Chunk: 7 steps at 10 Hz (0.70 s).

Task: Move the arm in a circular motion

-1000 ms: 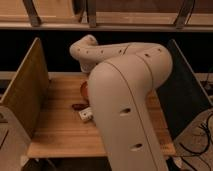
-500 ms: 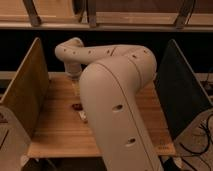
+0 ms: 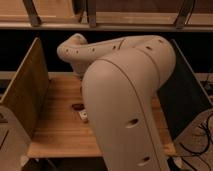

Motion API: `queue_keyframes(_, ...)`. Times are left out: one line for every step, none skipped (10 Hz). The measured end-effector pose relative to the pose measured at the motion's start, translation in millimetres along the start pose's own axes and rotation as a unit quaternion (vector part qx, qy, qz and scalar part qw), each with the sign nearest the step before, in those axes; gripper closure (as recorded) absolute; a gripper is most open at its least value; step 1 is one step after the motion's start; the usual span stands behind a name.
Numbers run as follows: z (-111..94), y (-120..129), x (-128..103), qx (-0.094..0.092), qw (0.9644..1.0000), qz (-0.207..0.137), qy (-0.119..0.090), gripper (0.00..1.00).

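The arm (image 3: 127,100) fills the middle of the camera view. Its thick cream-white near segment rises from the bottom edge to a bend at the upper right. From there a thinner segment with small dark holes (image 3: 100,50) reaches left to a rounded joint (image 3: 72,47) over the back of the wooden table (image 3: 55,130). Past that joint the arm drops behind the near segment. The gripper is hidden there, behind the arm and above the table's middle.
A small dark reddish object (image 3: 77,106) and a small white object (image 3: 83,116) lie on the table just left of the arm. A wooden side panel (image 3: 25,92) stands on the left and a dark panel (image 3: 182,95) on the right. Shelf rails run along the back.
The far joint swung left over the table, then held roughly there. The near segment shifted left, then back right, and now looms larger. The two small objects stayed put.
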Motion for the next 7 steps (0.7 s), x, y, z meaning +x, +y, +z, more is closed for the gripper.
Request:
queue_keyframes(0, 0, 26, 0.006, 0.9993, 0.027, 0.025, 0.20)
queue_keyframes(2, -4, 46, 0.010, 0.9979, 0.046, 0.044, 0.20)
queue_keyframes(6, -13, 66, 0.016, 0.9963, 0.060, 0.060, 0.20)
queue_keyframes(9, -24, 75, 0.022, 0.9954, 0.066, 0.066, 0.20)
queue_keyframes(14, -40, 77, 0.031, 0.9951, 0.063, 0.069, 0.20)
queue_keyframes(19, -57, 68, 0.039, 0.9956, 0.053, 0.066, 0.20)
queue_keyframes(22, -69, 47, 0.045, 0.9966, 0.032, 0.061, 0.20)
